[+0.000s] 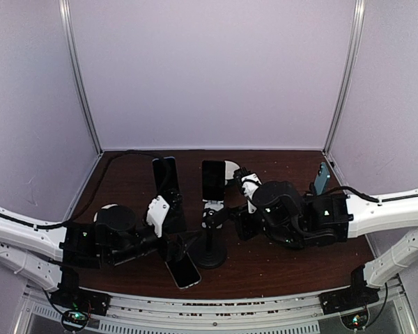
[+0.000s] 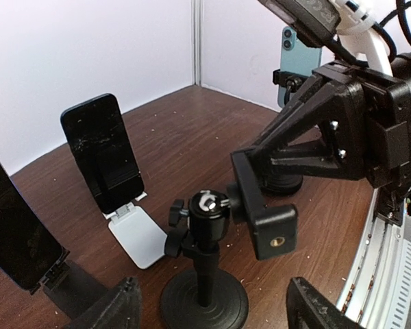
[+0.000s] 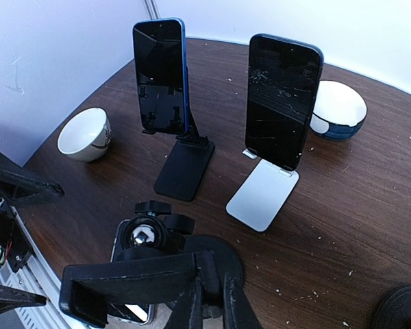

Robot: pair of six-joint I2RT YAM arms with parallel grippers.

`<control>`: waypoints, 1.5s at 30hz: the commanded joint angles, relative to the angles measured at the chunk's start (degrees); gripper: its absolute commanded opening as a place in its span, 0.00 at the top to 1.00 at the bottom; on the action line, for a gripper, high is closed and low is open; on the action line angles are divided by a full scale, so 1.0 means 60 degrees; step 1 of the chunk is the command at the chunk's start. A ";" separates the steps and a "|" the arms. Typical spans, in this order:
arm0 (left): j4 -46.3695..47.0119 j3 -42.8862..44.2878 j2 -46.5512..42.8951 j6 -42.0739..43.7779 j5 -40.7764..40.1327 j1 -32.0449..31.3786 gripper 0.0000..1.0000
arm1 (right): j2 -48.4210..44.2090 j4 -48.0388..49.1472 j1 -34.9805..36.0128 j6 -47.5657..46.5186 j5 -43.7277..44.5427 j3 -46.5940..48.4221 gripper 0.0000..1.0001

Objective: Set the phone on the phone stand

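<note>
Phone (image 1: 183, 271) lies flat near the bench (image 1: 279, 275) edge; left fingers (image 2: 120, 305) hang apart beside it, right fingers (image 3: 231, 308) pinch shut on the phone stand's (image 1: 210, 254) clamp (image 2: 264, 216), both arms low.

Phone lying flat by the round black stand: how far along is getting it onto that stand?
Early on. Done: nothing that shows; the phone lies flat on the table beside the stand. In hand: the right tool is shut on the stand's clamp, apparently steadying it, while the left tool is open and empty. Left: pick up the phone and seat it in the clamp.
</note>
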 commanded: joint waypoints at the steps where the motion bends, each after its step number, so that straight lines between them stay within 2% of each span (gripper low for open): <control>1: -0.0362 0.0648 -0.0108 0.0681 -0.0339 -0.0026 0.22 | 0.0097 0.0224 0.0154 -0.0197 -0.0278 0.0540 0.95; 2: -0.0292 0.0447 -0.0313 0.0588 -0.0524 -0.0015 0.22 | 0.0126 0.0037 0.0176 -0.0252 -0.0290 0.0619 0.77; 3: -0.0162 0.0215 -0.0571 0.0496 -0.0622 0.0001 0.21 | 0.0109 -0.0113 0.0193 -0.0277 -0.0228 0.0672 0.65; 6: -0.0088 -0.0394 -0.1264 0.0181 -0.0865 0.0018 0.20 | -0.0169 -0.0383 0.0339 -0.0344 0.0205 0.0762 0.47; 8: -0.0337 -0.0509 -0.1584 0.0070 -0.1040 0.0031 0.19 | -0.0354 -0.0601 0.0389 -0.0403 0.0449 0.0860 0.22; 10: -0.0761 -0.0463 -0.1735 -0.0012 -0.1279 0.0057 0.17 | -0.0490 -0.1003 0.0457 -0.0431 0.0697 0.1019 0.12; 11: -0.1111 -0.0346 -0.1745 -0.0123 -0.1597 0.0093 0.17 | -0.0576 -0.1239 0.0506 -0.0419 0.0883 0.1103 0.04; 12: -0.1539 -0.0227 -0.1747 -0.0274 -0.1840 0.0133 0.16 | -0.0691 -0.1467 0.0591 -0.0378 0.1093 0.1171 0.00; 15: -0.3140 0.0190 -0.1989 -0.1207 -0.2564 0.0386 0.14 | -0.0986 -0.2193 0.1240 -0.0156 0.1968 0.1522 0.00; 17: -0.4230 0.0350 -0.2324 -0.1958 -0.2842 0.0681 0.14 | -0.0648 -0.2585 0.1912 0.0135 0.2023 0.1919 0.00; 20: -0.5293 0.0496 -0.2892 -0.2439 -0.3165 0.0916 0.14 | 0.0895 -0.3206 0.2637 0.1057 0.0928 0.2683 0.00; 23: -0.6053 0.0689 -0.3295 -0.2764 -0.3157 0.1077 0.13 | 0.2645 -0.4197 0.3470 0.2093 0.0744 0.3990 0.00; 25: -0.6296 0.0755 -0.3379 -0.2766 -0.3030 0.1118 0.13 | 0.3561 -0.4050 0.3787 0.2258 0.0101 0.4674 0.00; 30: -0.6955 0.1053 -0.3083 -0.2963 -0.2445 0.1368 0.11 | 0.5445 -0.4487 0.3473 0.2972 -0.0881 0.5838 0.00; 35: -0.6872 0.0965 -0.3069 -0.2829 -0.1982 0.1406 0.09 | 0.6154 -0.4293 0.2856 0.3611 -0.1464 0.5544 0.00; 40: -0.6678 0.0802 -0.3267 -0.2620 -0.1863 0.1409 0.08 | 0.6869 -0.3939 0.2393 0.3542 -0.2046 0.5553 0.00; 45: -0.6438 0.0741 -0.3332 -0.2382 -0.1820 0.1424 0.07 | 0.7713 -0.4876 0.2348 0.3570 -0.2041 0.6308 0.00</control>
